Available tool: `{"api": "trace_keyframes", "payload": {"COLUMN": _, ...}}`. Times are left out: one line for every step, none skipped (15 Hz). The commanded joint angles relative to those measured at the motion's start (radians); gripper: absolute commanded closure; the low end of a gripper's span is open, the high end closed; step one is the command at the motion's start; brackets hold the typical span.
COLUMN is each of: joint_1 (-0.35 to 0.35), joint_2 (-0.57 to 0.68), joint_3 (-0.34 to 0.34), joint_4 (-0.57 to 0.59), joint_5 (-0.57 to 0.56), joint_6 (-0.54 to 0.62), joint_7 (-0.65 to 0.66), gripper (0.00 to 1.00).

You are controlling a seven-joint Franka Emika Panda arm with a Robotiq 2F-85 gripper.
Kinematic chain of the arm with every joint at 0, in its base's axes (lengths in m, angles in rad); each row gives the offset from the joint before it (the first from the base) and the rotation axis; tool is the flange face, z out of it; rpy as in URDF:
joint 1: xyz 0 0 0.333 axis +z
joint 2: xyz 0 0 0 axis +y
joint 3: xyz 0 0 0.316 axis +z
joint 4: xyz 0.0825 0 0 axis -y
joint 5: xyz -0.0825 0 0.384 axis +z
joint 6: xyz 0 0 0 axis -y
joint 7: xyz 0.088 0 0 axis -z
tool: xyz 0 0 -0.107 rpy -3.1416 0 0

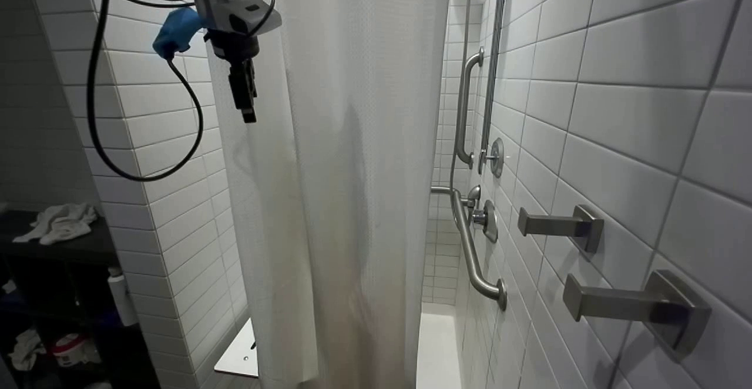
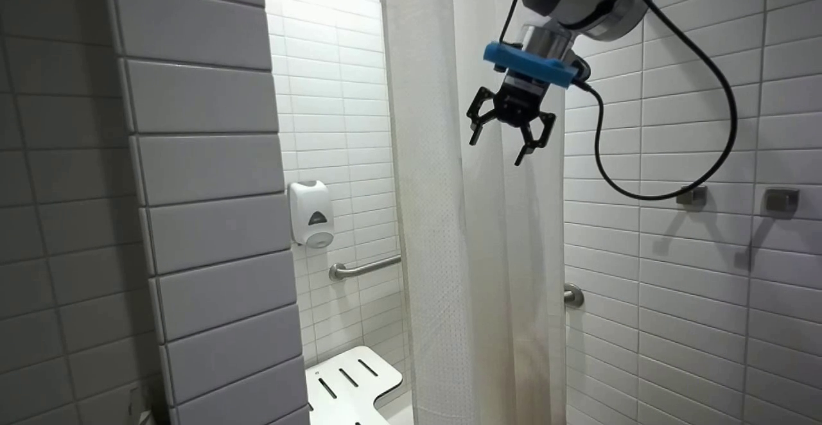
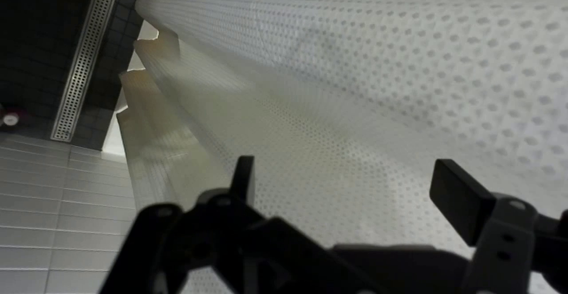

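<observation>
1. Claw [image 2: 496, 153] spread wide, nothing between its fingers [image 2: 476, 134] — it points downward at a tilt, close to the shower curtain [image 1: 358, 189]; I cannot tell whether it touches.
2. That shower curtain hangs in loose vertical folds, and in the wrist view its dimpled cloth fills the gap between the fingers.
3. Handling such limp cloth well calls, I judge, for straddling one raised fold (a flat stretch would likely slip away) and closing gently — too fast a tug could drag the whole sheet.
4. Slack in the black cable [image 2: 733, 120] deserves watching: it loops out from the blue casing [image 2: 530, 64], and a wide swing might snag it.
5. Beyond the cloth edge sit a slotted white seat [image 2: 353, 399] and, above it on the tiled wall [image 2: 340, 155], a soap dispenser [image 2: 313, 201] and a metal grab bar [image 2: 369, 267].
</observation>
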Motion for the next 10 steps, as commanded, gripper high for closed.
{"api": "trace_keyframes", "payload": {"joint_1": -0.062, "joint_2": 0.056, "joint_3": 0.067, "joint_4": 0.059, "joint_5": 0.019, "joint_6": -0.064, "joint_7": 0.115, "gripper": 0.00}}
{"api": "trace_keyframes", "payload": {"joint_1": -0.063, "joint_2": 0.069, "joint_3": 0.070, "joint_4": 0.075, "joint_5": 0.027, "joint_6": -0.100, "joint_7": 0.138, "gripper": 0.00}}
{"api": "trace_keyframes", "payload": {"joint_1": -0.062, "joint_2": 0.081, "joint_3": 0.072, "joint_4": 0.090, "joint_5": 0.036, "joint_6": -0.129, "joint_7": 0.159, "gripper": 0.00}}
{"api": "trace_keyframes", "payload": {"joint_1": -0.052, "joint_2": 0.092, "joint_3": 0.061, "joint_4": 0.109, "joint_5": 0.067, "joint_6": -0.174, "joint_7": 0.163, "gripper": 0.00}}
{"api": "trace_keyframes", "payload": {"joint_1": -0.044, "joint_2": 0.102, "joint_3": 0.049, "joint_4": 0.128, "joint_5": 0.104, "joint_6": -0.219, "joint_7": 0.164, "gripper": 0.00}}
{"api": "trace_keyframes", "payload": {"joint_1": -0.039, "joint_2": 0.122, "joint_3": 0.036, "joint_4": 0.155, "joint_5": 0.153, "joint_6": -0.266, "joint_7": 0.161, "gripper": 0.00}}
{"api": "trace_keyframes", "payload": {"joint_1": -0.040, "joint_2": 0.137, "joint_3": 0.025, "joint_4": 0.176, "joint_5": 0.195, "joint_6": -0.306, "joint_7": 0.158, "gripper": 0.00}}
{"api": "trace_keyframes", "payload": {"joint_1": -0.044, "joint_2": 0.150, "joint_3": 0.015, "joint_4": 0.195, "joint_5": 0.235, "joint_6": -0.340, "joint_7": 0.163, "gripper": 0.00}}
{"api": "trace_keyframes", "payload": {"joint_1": -0.051, "joint_2": 0.160, "joint_3": 0.006, "joint_4": 0.209, "joint_5": 0.270, "joint_6": -0.361, "joint_7": 0.169, "gripper": 0.00}}
{"api": "trace_keyframes", "payload": {"joint_1": -0.056, "joint_2": 0.173, "joint_3": -0.003, "joint_4": 0.224, "joint_5": 0.301, "joint_6": -0.376, "joint_7": 0.174, "gripper": 0.00}}
